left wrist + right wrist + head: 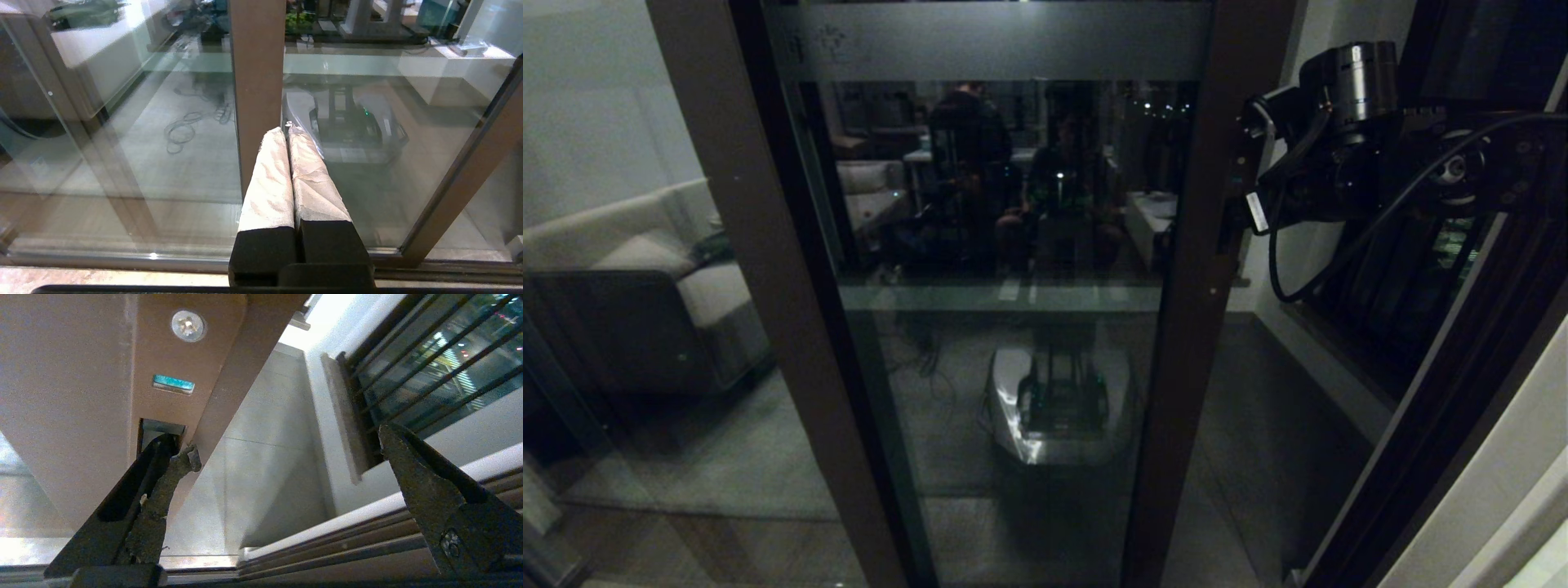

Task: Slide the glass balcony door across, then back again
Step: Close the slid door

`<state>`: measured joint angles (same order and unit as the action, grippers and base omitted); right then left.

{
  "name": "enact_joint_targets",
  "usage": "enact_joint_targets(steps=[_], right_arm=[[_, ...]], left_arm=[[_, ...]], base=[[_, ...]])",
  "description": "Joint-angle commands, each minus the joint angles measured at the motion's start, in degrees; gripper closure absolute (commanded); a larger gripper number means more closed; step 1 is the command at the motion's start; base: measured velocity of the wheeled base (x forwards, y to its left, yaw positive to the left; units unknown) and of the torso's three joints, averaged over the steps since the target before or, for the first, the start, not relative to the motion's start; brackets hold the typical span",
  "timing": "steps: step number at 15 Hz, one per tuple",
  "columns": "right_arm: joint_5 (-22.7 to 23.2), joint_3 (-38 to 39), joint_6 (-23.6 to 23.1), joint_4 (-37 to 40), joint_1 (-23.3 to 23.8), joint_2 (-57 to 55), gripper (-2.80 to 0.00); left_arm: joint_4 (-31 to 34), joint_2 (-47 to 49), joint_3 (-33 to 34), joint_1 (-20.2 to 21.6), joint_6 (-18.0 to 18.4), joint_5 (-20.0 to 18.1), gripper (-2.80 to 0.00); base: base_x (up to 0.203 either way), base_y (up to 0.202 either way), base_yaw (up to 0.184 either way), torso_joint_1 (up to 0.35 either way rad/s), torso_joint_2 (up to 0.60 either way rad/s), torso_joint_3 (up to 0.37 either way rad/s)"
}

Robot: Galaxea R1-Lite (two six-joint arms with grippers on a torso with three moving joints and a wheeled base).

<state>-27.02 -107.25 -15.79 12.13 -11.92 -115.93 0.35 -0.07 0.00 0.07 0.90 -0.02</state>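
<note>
The glass balcony door (pixel 1013 367) fills the middle of the head view, with a frosted band (pixel 996 41) across its top and dark brown stiles. My right gripper (pixel 1258 196) is at the door's right stile (pixel 1192 286), high up. In the right wrist view the right gripper (pixel 288 441) is open; one finger (pixel 163 473) has its tip in the recessed handle slot (pixel 161 430) and the other finger (pixel 412 469) stands free in the opening. My left gripper (pixel 286 130) is shut on nothing, its white-wrapped fingers close to the door's glass (pixel 408 122) and left stile (pixel 257 81).
To the door's right is an open gap over the balcony floor (pixel 1282 425), with the black-barred window (pixel 1405 286) beyond. A fixed glass pane (pixel 645 286) reflecting a sofa stands on the left. The floor track (pixel 347 547) runs below. The robot's base is mirrored in the glass (pixel 1062 400).
</note>
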Motion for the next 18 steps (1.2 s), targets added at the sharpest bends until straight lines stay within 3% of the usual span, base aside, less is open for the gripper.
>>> enact_joint_targets(steps=[1, 18], right_arm=[[-0.67, 0.99, -0.6, 0.61, 0.32, -0.35, -2.8], [-1.37, 1.08, -3.46, 0.43, 7.35, -2.1, -2.8]], left_arm=[[0.0, -0.01, 0.09, 0.01, -0.02, 0.02, 0.0], [0.0, -0.01, 0.09, 0.01, -0.02, 0.02, 0.0]], base=[[0.0, 0.0, 0.0, 0.0, 0.0, 0.0], [0.0, 0.0, 0.0, 0.0, 0.0, 0.0]])
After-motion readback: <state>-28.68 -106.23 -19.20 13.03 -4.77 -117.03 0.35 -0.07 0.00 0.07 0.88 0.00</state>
